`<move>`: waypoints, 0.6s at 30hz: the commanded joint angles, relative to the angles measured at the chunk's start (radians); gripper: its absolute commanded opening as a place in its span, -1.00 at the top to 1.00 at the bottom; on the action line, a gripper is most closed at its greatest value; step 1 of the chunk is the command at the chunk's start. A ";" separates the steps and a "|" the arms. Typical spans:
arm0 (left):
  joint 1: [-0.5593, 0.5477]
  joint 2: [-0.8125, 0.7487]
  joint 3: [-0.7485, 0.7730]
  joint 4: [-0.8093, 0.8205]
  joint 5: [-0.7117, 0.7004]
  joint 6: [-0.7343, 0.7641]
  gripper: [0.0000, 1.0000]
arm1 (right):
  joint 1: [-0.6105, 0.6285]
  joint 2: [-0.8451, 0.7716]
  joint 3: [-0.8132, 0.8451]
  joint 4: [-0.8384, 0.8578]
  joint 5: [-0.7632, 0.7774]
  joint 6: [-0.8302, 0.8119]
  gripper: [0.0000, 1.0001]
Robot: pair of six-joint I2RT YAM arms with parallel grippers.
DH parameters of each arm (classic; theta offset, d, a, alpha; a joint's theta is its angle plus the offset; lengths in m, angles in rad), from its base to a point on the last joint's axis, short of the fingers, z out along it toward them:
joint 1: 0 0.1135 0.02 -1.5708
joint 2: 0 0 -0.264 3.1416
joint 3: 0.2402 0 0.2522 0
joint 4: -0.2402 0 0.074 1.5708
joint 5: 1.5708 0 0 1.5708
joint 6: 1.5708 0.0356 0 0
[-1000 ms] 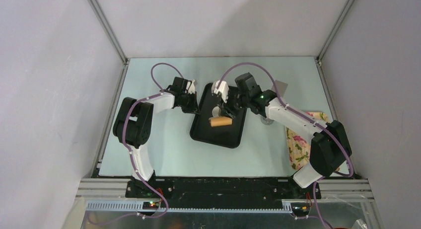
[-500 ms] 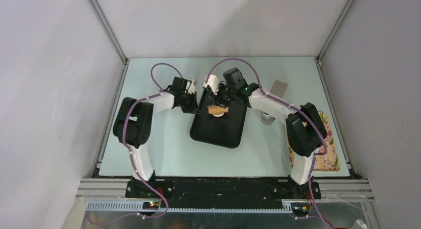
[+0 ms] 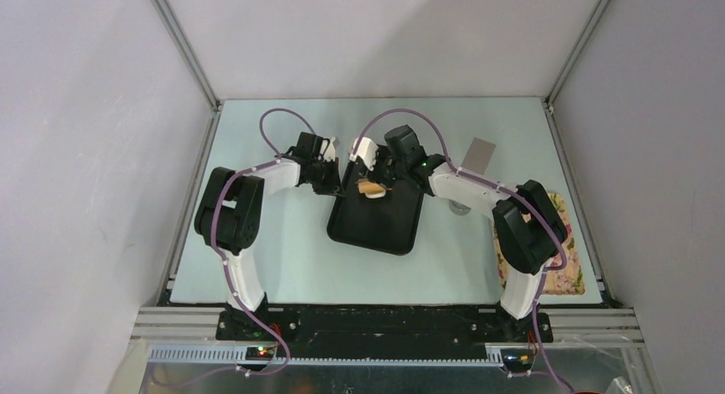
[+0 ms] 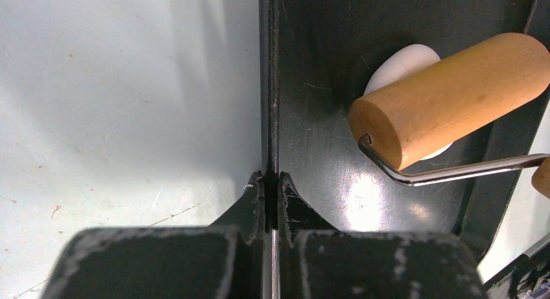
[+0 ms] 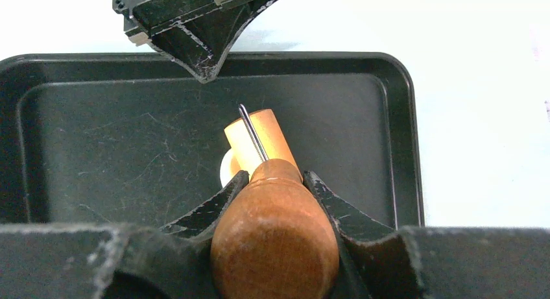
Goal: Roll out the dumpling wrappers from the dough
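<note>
The dough (image 4: 399, 62) is a flattened white lump on the floor of the black tray (image 4: 318, 85), near its middle. A wooden roller (image 4: 447, 98) on a wire frame lies across it and hides most of it. My right gripper (image 5: 275, 176) is shut on the roller's brown wooden handle (image 5: 275, 237); in that view only an edge of the dough (image 5: 227, 168) shows beside the roller (image 5: 259, 140). My left gripper (image 4: 271, 179) is shut on the tray's left rim, one finger on each side of it. From above, the left gripper is at the middle of that rim and the right one is over the tray, apart from it.
A round steel cup (image 3: 462, 208) stands just right of the tray, under the right arm. A floral cloth (image 3: 560, 257) lies at the table's right edge. A grey card (image 3: 480, 155) lies at the back right.
The right arm has pushed the roller from the tray's middle toward its far left corner, and its elbow has swung back. The left gripper has stayed on the rim.
</note>
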 commanded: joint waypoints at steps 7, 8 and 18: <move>-0.009 0.044 -0.039 -0.106 0.004 0.026 1.00 | -0.004 0.071 -0.068 -0.056 0.113 0.001 1.00; -0.009 0.044 -0.039 -0.105 0.002 0.026 1.00 | -0.003 0.070 -0.069 -0.045 0.120 0.005 1.00; -0.010 0.043 -0.039 -0.106 -0.005 0.024 1.00 | -0.004 0.098 -0.069 -0.012 0.245 0.001 1.00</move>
